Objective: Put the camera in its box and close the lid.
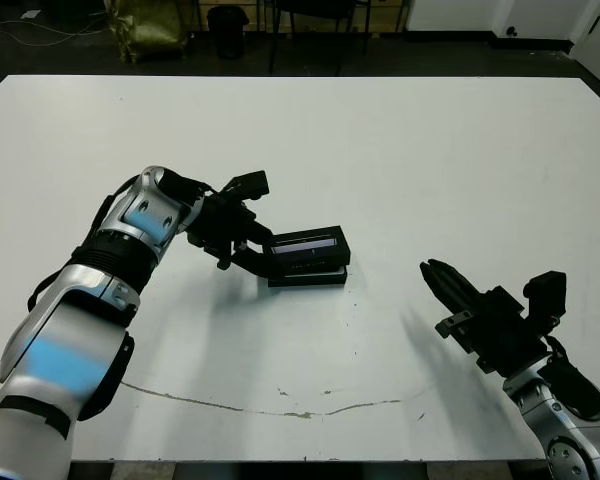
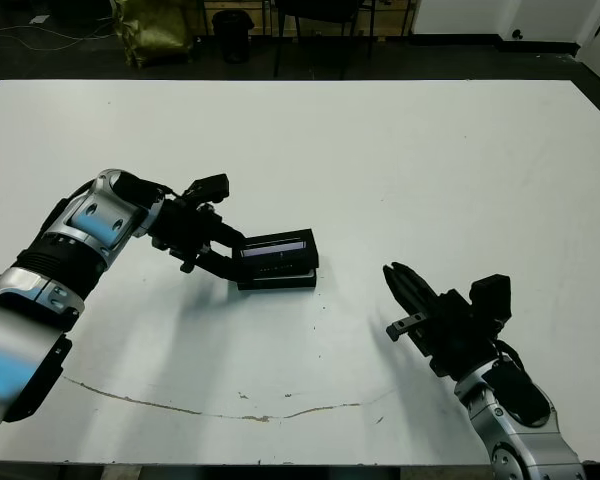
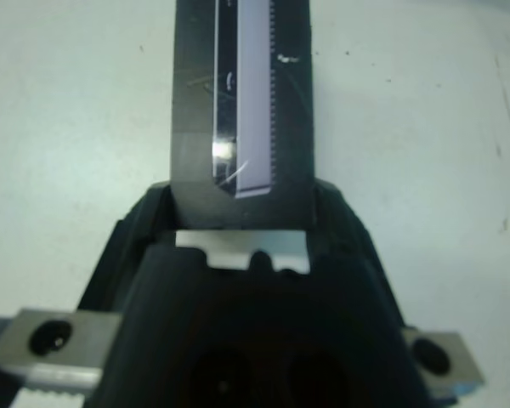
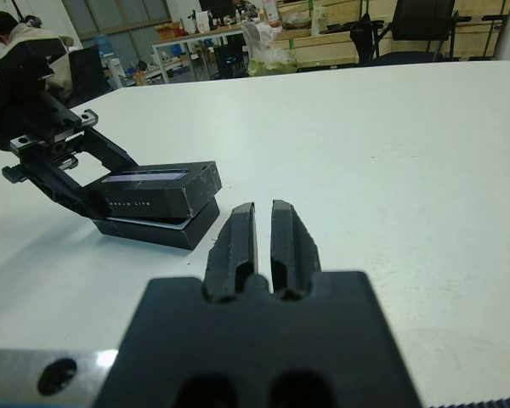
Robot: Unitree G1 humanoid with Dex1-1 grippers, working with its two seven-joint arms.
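The lid [image 1: 310,245], flat and black with a pale glossy stripe, hangs tilted just over the box [image 1: 310,279], its right end higher. My left gripper [image 1: 257,256] is shut on the lid's left end; the left wrist view shows the lid [image 3: 238,102] clamped between the two fingers. The box is a shallow black tray on the table, mostly covered by the lid, so its inside is hidden. The camera is out of view. My right gripper [image 1: 430,268] hovers low at the front right, shut and holding nothing, well apart from the box [image 4: 157,231].
A thin dark scratch line [image 1: 280,411] runs across the white table [image 1: 400,150] near its front edge. Beyond the far edge are a dark floor, chair legs and a yellowish bag [image 1: 155,25]. A seated person [image 4: 4,30] shows far off in the right wrist view.
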